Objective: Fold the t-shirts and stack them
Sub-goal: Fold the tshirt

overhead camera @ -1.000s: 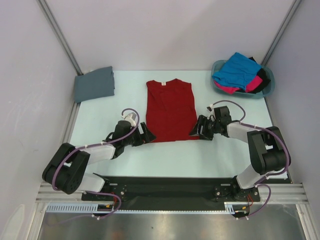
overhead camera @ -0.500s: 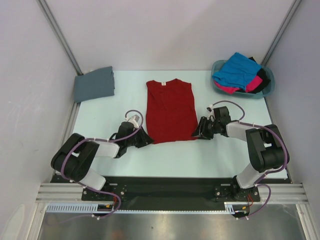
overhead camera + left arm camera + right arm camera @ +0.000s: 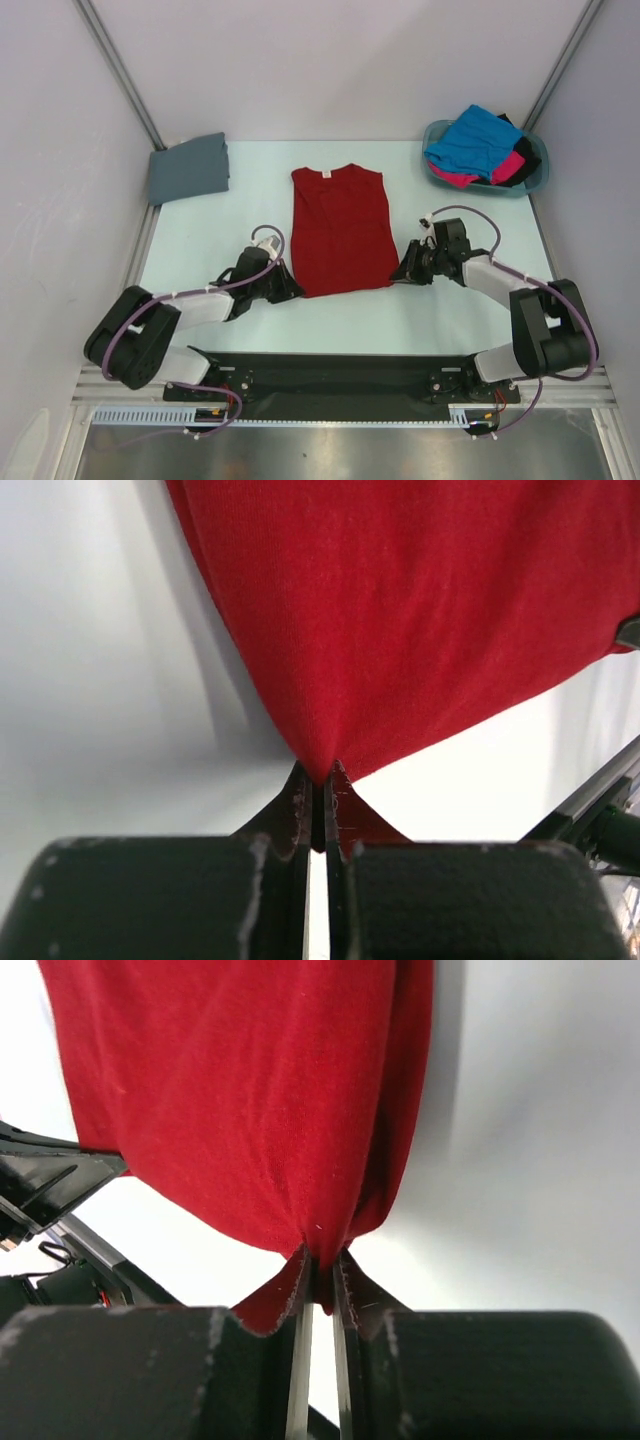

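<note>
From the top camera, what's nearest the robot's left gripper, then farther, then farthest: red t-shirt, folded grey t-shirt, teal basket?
1. The deep red cloth t-shirt, centre: the left gripper holds its corner.
2. The folded slate grey cloth t-shirt, far left.
3. The teal plastic basket, far right.

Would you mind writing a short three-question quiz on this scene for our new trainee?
1. True or false: the left gripper and the right gripper are each shut on a near hem corner of the red t-shirt.
2. The folded grey t-shirt lies: A) on the red t-shirt; B) far left, apart from it; C) in the right gripper.
3. Fill in: the blue t-shirt, pink t-shirt and black t-shirt sit in the teal ____.
Key: 1 true; 2 B; 3 basket.
</note>
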Tool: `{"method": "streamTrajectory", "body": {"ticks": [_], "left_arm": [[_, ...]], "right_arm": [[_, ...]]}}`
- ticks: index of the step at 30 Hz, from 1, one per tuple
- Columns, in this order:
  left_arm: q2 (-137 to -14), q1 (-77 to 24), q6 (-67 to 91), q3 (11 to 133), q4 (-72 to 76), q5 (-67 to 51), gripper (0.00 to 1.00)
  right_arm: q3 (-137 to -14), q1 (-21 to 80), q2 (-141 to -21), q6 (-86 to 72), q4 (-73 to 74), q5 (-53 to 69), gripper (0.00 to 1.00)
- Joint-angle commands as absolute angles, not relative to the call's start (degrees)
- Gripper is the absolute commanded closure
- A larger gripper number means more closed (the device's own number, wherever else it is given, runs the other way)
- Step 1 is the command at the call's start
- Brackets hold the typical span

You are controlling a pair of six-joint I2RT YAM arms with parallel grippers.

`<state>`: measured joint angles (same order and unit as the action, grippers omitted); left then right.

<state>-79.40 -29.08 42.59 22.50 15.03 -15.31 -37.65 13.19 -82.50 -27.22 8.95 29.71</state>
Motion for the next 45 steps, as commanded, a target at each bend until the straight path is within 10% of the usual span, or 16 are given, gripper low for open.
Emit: {"method": "streamTrajectory", "body": {"ticks": [1, 18, 45], "left_arm": [[-73.94, -31.19, 41.13, 22.76, 6.95, -12.57, 1.00], [-50.46, -40.87, 45.88, 30.40, -17.92, -1.06, 1.00], [-84.44, -30.33, 29.89, 63.09, -15.56, 6.94, 1.00]], "right_arm": [[-35.78, 13.71, -77.62, -27.86, 12.39, 28.39, 0.86], [-39.02, 24.70, -54.84, -31.99, 29.00, 16.17, 0.87], [-72.49, 18.46, -91.31, -22.15, 18.55, 17.49, 0.89]]}}
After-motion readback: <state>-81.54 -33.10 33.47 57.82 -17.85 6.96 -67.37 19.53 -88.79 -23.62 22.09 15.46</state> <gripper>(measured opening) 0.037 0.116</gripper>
